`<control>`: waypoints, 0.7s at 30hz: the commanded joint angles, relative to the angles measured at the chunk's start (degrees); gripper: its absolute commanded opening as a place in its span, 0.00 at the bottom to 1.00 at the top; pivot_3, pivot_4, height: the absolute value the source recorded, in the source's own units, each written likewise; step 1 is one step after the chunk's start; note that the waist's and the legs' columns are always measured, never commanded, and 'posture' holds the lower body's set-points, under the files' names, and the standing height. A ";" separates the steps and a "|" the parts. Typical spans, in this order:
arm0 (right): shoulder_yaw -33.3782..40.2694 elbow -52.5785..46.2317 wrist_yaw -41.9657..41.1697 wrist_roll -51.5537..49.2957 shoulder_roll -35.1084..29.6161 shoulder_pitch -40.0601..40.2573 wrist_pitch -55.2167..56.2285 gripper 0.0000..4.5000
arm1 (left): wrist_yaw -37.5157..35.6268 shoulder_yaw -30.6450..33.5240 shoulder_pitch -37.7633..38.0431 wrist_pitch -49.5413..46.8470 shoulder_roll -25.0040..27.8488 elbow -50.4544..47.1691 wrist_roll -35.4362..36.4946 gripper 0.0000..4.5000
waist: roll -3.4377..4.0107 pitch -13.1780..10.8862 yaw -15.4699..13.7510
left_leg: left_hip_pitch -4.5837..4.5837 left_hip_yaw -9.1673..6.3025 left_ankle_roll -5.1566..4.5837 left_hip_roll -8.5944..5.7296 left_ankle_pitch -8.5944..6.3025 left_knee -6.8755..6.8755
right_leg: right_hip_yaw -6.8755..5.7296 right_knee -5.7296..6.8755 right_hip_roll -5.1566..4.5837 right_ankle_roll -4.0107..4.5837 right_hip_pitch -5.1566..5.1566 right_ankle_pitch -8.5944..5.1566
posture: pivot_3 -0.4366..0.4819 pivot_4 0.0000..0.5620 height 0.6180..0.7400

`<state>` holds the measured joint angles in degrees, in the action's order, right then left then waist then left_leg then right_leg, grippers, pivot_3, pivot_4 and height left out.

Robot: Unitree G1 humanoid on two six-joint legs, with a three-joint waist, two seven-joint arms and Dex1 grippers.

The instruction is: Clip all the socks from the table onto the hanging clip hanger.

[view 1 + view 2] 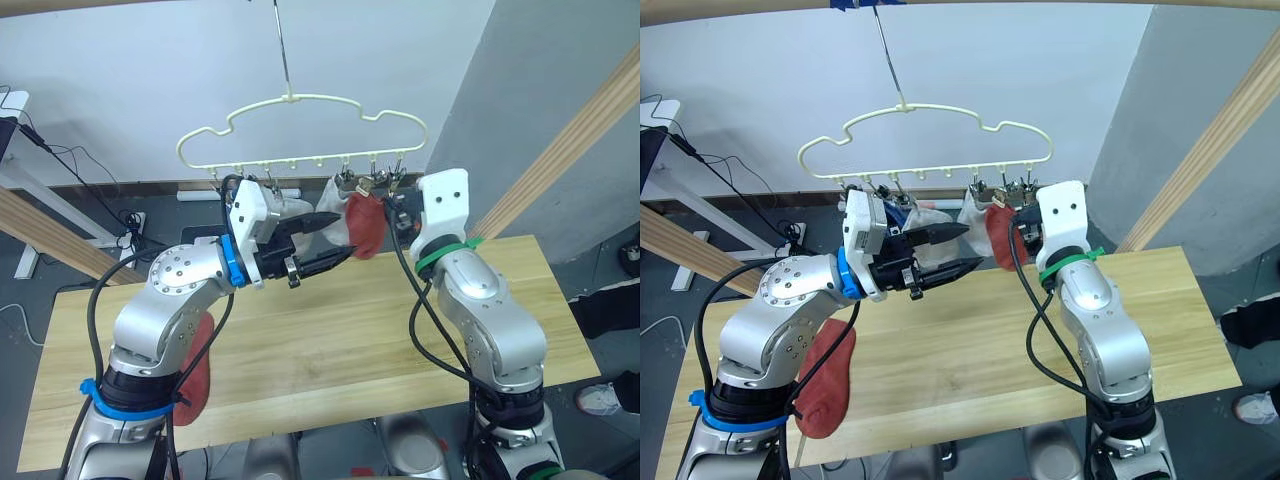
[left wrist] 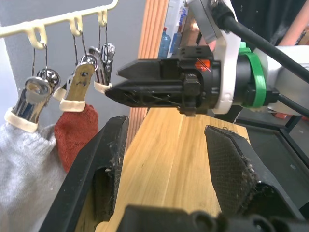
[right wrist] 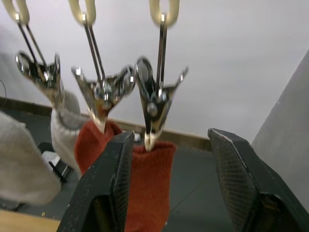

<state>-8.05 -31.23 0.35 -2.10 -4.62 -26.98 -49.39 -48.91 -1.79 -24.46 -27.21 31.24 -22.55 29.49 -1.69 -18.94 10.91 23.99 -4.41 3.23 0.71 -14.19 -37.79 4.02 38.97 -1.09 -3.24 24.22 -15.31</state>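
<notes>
Right wrist view looks up between the right end effector [image 3: 169, 179], whose two black fingers stand wide apart and empty just below a row of metal clips [image 3: 155, 104] on the cream clip hanger [image 1: 300, 130]. A rust-red sock [image 3: 145, 188] hangs from those clips, soft and ribbed, beside a light grey sock [image 3: 63, 130]. From the head views, the left end effector [image 1: 325, 240] is also open and empty, pointing toward the hung socks at clip height. A blue sock [image 1: 902, 215] is mostly hidden behind the left wrist. A second rust-red sock [image 1: 825, 380] lies at the near edge of the wooden table [image 1: 330, 340], partly covered by the left arm.
</notes>
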 commanded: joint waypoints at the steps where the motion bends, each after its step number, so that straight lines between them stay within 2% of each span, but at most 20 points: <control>1: 0.64 0.75 0.26 0.82 0.64 -1.55 3.10 0.57 | 0.18 1.04 -0.60 0.42 -0.02 -1.89 1.24 0.62 | 0.00 0.00 0.01 | 0.00 0.01 0.00 0.00 0.00 0.00 | 0.02 0.00 0.00 0.00 0.00 0.00 | 0.21 0.51 1.00; 21: 2.87 2.21 3.16 4.60 2.97 -2.91 3.99 0.57 | -0.22 0.44 -1.50 1.26 -0.30 -0.87 0.56 0.62 | 0.00 0.00 -0.10 | 0.00 0.00 0.00 0.00 0.00 -0.01 | 0.01 0.03 -0.02 0.01 0.00 0.01 | 0.21 0.51 1.00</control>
<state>-5.68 -27.17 2.84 1.81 -1.95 -28.86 -45.88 -49.00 -1.84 -25.40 -27.01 31.19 -22.34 29.42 -1.69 -18.93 10.81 23.99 -4.40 3.23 0.72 -14.19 -37.80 4.04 39.00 -1.11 -3.23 24.22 -15.31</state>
